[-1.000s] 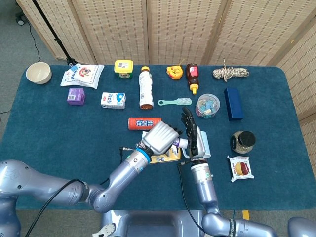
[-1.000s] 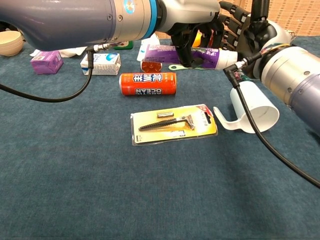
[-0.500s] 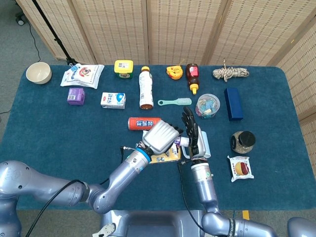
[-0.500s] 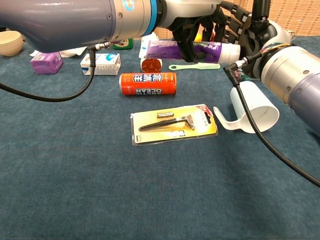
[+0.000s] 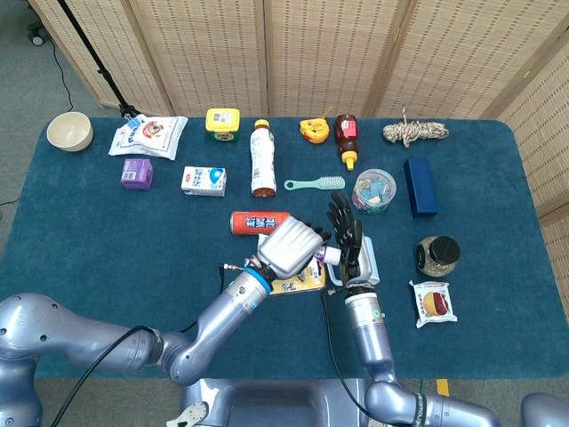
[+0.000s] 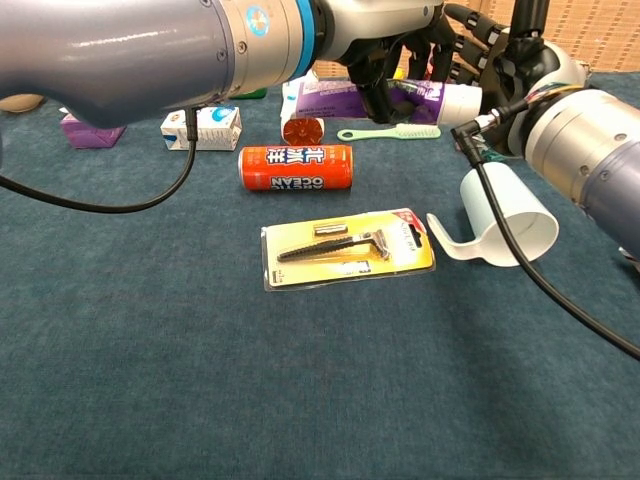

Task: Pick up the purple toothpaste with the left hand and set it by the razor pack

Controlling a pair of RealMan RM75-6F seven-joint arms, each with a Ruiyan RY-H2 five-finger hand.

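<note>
My left hand [image 5: 290,245] [image 6: 385,40] grips the purple toothpaste [image 6: 390,98] from above and holds it level in the air, white cap toward the right. In the head view the tube is almost hidden under the hand; only a purple sliver [image 5: 318,255] shows. The razor pack [image 6: 347,248] [image 5: 299,282] lies flat on the blue cloth, below and in front of the tube. My right hand [image 5: 347,242] [image 6: 500,55] stands upright with fingers spread, just right of the tube's cap, holding nothing.
An orange can [image 6: 295,167] [image 5: 260,221] lies behind the razor pack. A white cup [image 6: 505,223] lies on its side to the right. A green comb [image 5: 315,184], bottles, cartons, a bowl [image 5: 69,131], a blue box [image 5: 420,187] and jars stand farther back.
The left hand has raised the toothpaste a little and carried it slightly right. The right hand has hardly moved.
</note>
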